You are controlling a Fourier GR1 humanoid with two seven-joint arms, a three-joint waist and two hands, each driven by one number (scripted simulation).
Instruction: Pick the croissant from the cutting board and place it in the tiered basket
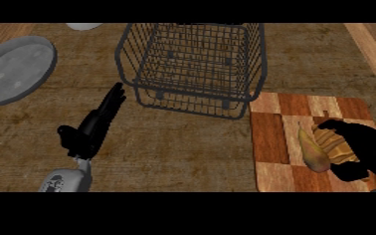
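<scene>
Head view. Golden-brown crescent croissant (317,152) lies on the chequered wooden cutting board (283,129), at right of the brown wood-grain tabletop (183,149). Right hand (357,149), black, curls round the croissant's right side, thumb and fingers closing on it. Left hand (95,124) rests at lower left, fingers straight, holding nothing. Dark wire tiered basket (192,67) stands just beyond the board's upper left corner.

Step in hand, as judged: the grasp. Next: lift clear, carry up-left over the basket rim, lower, release.
</scene>
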